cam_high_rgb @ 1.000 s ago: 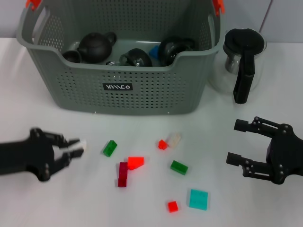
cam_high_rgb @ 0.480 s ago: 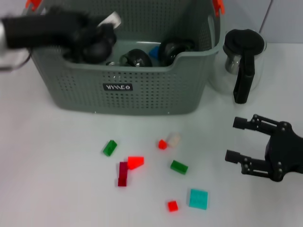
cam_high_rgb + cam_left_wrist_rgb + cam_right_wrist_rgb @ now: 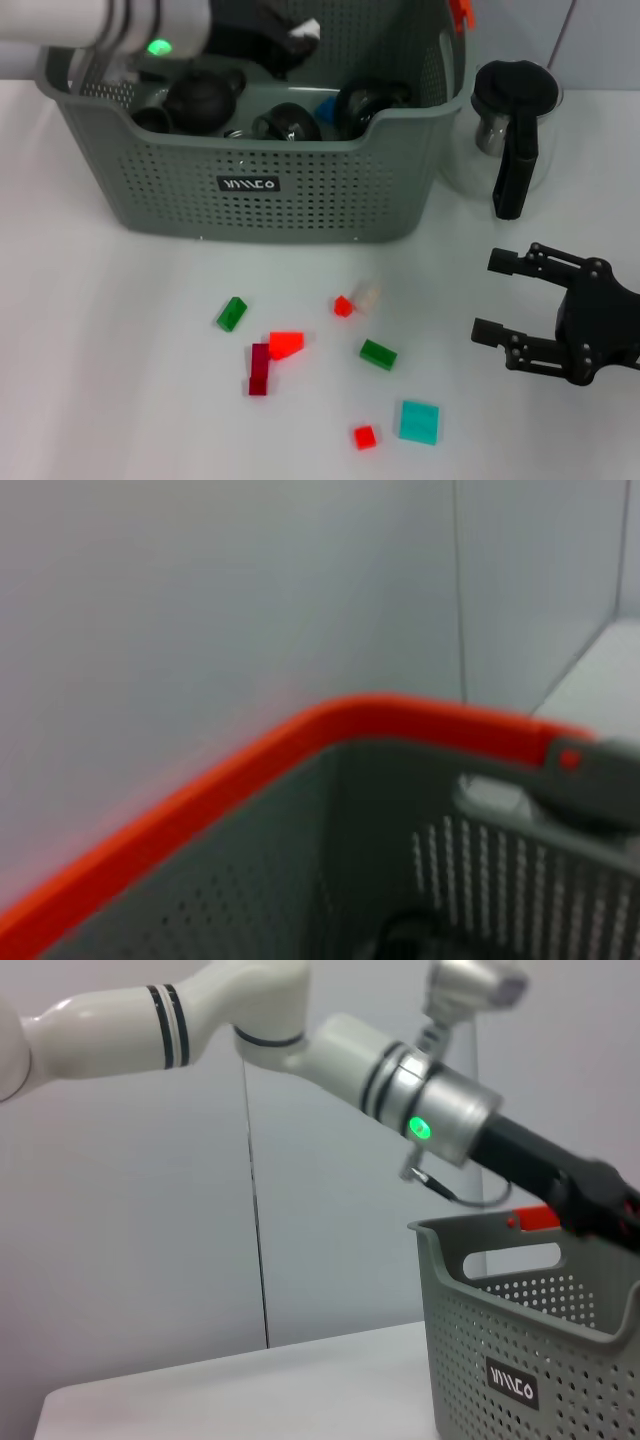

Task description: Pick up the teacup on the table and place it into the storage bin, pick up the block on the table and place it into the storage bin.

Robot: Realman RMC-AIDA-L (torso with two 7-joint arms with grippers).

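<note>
The left gripper [image 3: 290, 42] sits at the upper left of the head view, over the inside of the storage bin [image 3: 300, 190], with something small and white at its tip; whether its jaws pinch that piece or stand apart I cannot tell; the white arm [image 3: 100, 20] behind it shows a green light. The right gripper [image 3: 500, 298] hangs at the lower right of the frame over the white tabletop [image 3: 120, 400], its jaws spread wide with nothing between them.

The bin fills the upper middle of the frame, with orange handle clips at its top corners and a black label [image 3: 249, 184] on the near wall; inside lie a dark teapot [image 3: 200, 95] and other dark, rounded cups [image 3: 290, 122], with a bit of blue among them. A glass jug [image 3: 505, 130] with a black handle stands just beside the bin, at the upper right.

Blocks lie scattered on the tabletop below the bin: a green block [image 3: 231, 313], a red wedge [image 3: 286, 344] touching a dark red bar [image 3: 260, 369], a small red block [image 3: 343, 306] beside a pale block [image 3: 368, 294], another green one [image 3: 378, 354], a teal square [image 3: 419, 421] and a small red cube [image 3: 365, 436].

The left wrist view shows only the bin's orange-edged rim [image 3: 250, 770] against a pale wall.
</note>
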